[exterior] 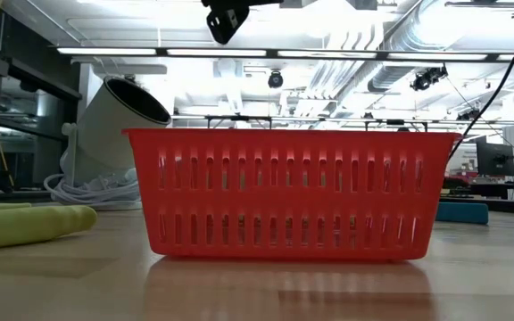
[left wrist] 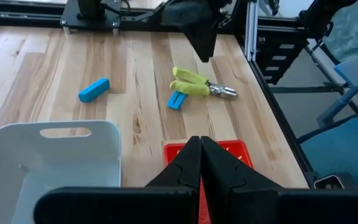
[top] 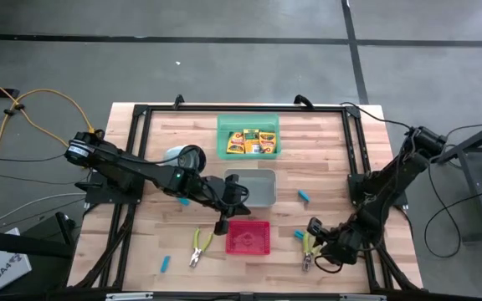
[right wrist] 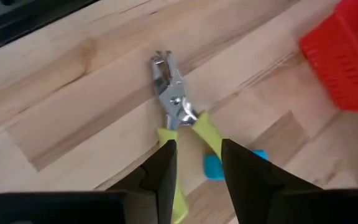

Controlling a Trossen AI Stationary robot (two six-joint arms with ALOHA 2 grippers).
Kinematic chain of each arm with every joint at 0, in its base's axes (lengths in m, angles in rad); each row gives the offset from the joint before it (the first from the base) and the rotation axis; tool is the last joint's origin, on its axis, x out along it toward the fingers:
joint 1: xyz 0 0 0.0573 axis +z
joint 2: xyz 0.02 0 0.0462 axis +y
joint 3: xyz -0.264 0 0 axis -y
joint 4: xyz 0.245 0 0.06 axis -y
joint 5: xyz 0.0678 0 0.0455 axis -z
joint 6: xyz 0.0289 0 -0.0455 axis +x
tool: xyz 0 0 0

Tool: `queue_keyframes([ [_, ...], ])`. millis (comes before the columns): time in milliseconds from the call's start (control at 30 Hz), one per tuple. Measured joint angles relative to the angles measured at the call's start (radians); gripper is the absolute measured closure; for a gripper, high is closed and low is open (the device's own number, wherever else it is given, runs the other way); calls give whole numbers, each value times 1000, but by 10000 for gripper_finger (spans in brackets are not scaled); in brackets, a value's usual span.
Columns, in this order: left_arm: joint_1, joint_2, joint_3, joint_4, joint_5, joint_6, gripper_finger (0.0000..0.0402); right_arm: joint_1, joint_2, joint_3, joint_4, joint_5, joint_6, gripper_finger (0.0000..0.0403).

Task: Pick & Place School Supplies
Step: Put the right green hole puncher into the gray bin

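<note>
The right tool sits part-open above the pliers lying on the counter beside a blue piece. If gripped by only 1 handle, they could swing or slip out on lifting. The left tool is closed and empty above the red tray.

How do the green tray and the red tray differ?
The green tray holds yellow-orange crayon boxes; no supplies show in the red tray. The green tray sits at the table's far side, the red tray near the front edge. Both are small plastic trays.
</note>
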Motion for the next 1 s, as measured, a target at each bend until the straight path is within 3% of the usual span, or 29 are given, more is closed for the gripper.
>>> queue_keyframes([
  [1000,0,0,0,7,0,-11,401,1,258,2,6,-23,-2,294],
])
